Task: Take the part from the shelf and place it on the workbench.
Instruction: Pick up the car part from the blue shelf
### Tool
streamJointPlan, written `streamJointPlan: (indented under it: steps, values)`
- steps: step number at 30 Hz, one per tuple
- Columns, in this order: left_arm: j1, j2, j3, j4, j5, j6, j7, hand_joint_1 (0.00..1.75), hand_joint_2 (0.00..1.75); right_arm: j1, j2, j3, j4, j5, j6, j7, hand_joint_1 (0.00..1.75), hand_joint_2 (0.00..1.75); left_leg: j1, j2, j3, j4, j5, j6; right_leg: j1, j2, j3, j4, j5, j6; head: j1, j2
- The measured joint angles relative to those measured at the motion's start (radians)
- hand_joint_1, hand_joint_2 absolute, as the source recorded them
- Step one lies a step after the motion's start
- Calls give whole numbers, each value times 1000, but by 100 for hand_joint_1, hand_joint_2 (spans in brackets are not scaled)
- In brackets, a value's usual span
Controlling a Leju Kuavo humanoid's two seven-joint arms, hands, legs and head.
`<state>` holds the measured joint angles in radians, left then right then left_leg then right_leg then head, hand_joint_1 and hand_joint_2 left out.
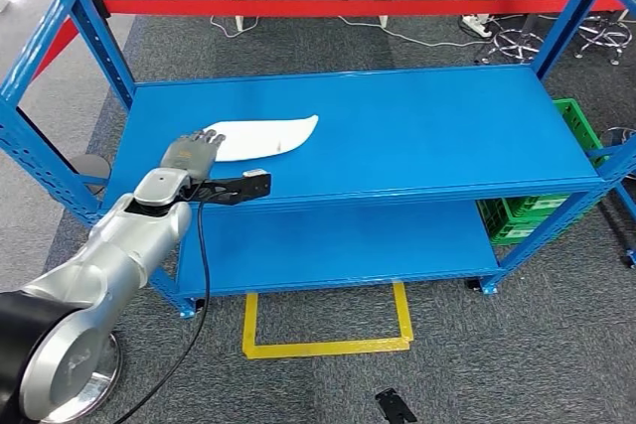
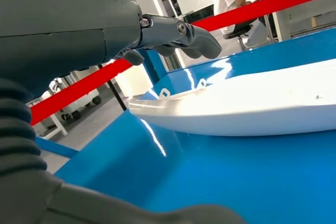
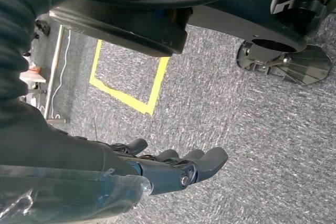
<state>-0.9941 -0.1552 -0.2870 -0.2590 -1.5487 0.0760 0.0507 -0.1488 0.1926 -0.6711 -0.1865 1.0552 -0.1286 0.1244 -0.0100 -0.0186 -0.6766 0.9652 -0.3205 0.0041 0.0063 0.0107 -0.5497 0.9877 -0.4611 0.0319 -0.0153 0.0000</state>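
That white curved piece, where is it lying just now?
In the head view the white part lies flat on the blue shelf's top level, toward its left end, with the robot's left hand at its near tip.

Green crate (image 1: pixel 577 121); red barrier tape (image 1: pixel 338 6); yellow floor marking (image 1: pixel 326 347)

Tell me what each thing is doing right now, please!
white part: lying flat on the top shelf, not lifted.
left robot hand: open, fingers just over the part's near end, not gripping it.
right robot hand: open, holding nothing, hanging above the carpet.
blue shelf: standing, top board holds the part.
green crate: on the floor behind the shelf's end.
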Motion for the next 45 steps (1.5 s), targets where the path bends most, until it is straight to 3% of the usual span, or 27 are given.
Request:
streamJointPlan:
  steps: [14,22,24,27,28,29,31,32,33,35,37,39,42,45]
  values:
    - [-5,0,-1,0,-17,-5,8,0,0,0,0,-5,0,4,0,0,0,175,0,0,0,1,0,0,-1,0,0,0,0,0,0,0]
    - [-14,1,-2,0,-21,-6,14,0,0,-2,0,-8,0,6,0,0,0,175,-3,0,9,-6,-13,18,-8,0,0,4,-13,15,0,0]
    - [-16,1,-3,-1,-21,-6,15,0,0,-2,0,-9,0,7,0,0,0,175,2,1,23,-14,-15,24,-8,-1,-35,76,-48,19,3,0]
    - [-15,-1,-4,-1,-21,-6,17,0,0,-2,0,-10,0,7,0,-1,0,175,1,2,34,-13,-26,26,-11,-2,-148,275,-117,24,8,0]
    - [-13,-1,-4,0,-21,-6,17,0,0,-2,0,-11,0,7,0,-1,0,175,2,1,38,-11,-30,24,-12,-2,-171,302,-113,27,9,0]
    - [-12,-2,-4,0,-21,-7,18,0,0,-3,0,-12,0,7,0,-1,0,175,4,1,42,-8,-36,20,-14,-2,-174,289,-88,30,11,0]
    - [-14,-2,-4,0,-21,-7,18,0,0,-3,0,-14,0,7,0,0,0,175,9,-1,50,6,-52,9,-22,-4,-130,168,-3,37,11,0]
    - [-16,-2,-4,0,-21,-7,18,0,0,-3,1,-14,0,7,0,0,0,175,9,-2,51,17,-61,2,-24,-2,-102,105,25,38,13,0]
    - [-17,-2,-4,0,-21,-7,18,0,0,-2,2,-14,1,7,0,0,0,175,9,-2,50,25,-68,-5,-26,1,-83,64,41,35,14,0]
    - [-19,-2,-4,0,-20,-6,19,0,0,-2,4,-15,2,7,0,0,0,175,7,-3,47,33,-72,-15,-24,8,-74,48,38,19,16,0]
    - [-19,-2,-4,-1,-16,-4,16,0,87,-1,4,-17,2,7,0,0,0,175,9,-2,51,31,-71,-21,-21,11,-75,51,38,7,15,0]
    - [-22,-3,-4,-1,-10,-4,9,0,175,-1,4,-18,2,8,0,0,0,175,10,1,53,30,-69,-12,-21,13,-73,50,38,2,10,0]
    - [-23,-4,-3,-1,-3,-8,-5,0,175,-3,4,-20,2,10,0,0,0,175,9,1,53,27,-67,6,-19,14,-75,49,37,0,5,0]
    - [-22,-4,-3,-1,-1,-10,-10,0,175,-1,4,-22,2,12,0,0,0,175,11,2,54,21,-68,4,-16,15,-76,50,35,-5,5,0]
